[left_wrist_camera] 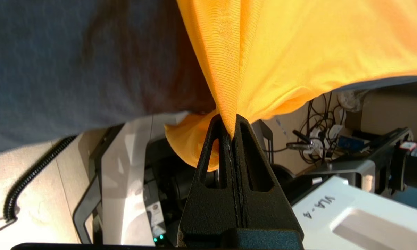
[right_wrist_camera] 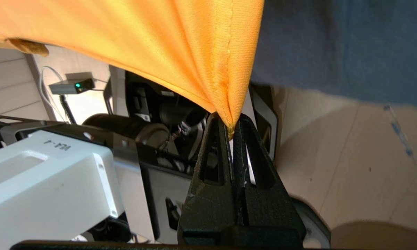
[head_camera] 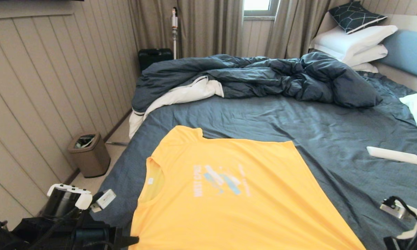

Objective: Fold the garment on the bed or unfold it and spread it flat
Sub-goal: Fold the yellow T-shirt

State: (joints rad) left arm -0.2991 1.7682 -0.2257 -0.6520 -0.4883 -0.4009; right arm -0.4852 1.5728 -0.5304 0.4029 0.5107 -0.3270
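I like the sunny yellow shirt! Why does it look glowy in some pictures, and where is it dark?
In the head view, window daylight falls evenly on the garment. In the left wrist view the cloth glows pale at one edge and a dark shadow lies on the bed beside it. In the right wrist view light shines through the pinched cloth.

Left gripper point(left_wrist_camera: 231, 130) fingers clamped; right gripper point(right_wrist_camera: 233, 130) likewise.

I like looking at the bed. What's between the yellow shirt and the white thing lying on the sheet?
Only bare slate-blue sheet lies between the yellow T-shirt and the white object, as the head view shows.
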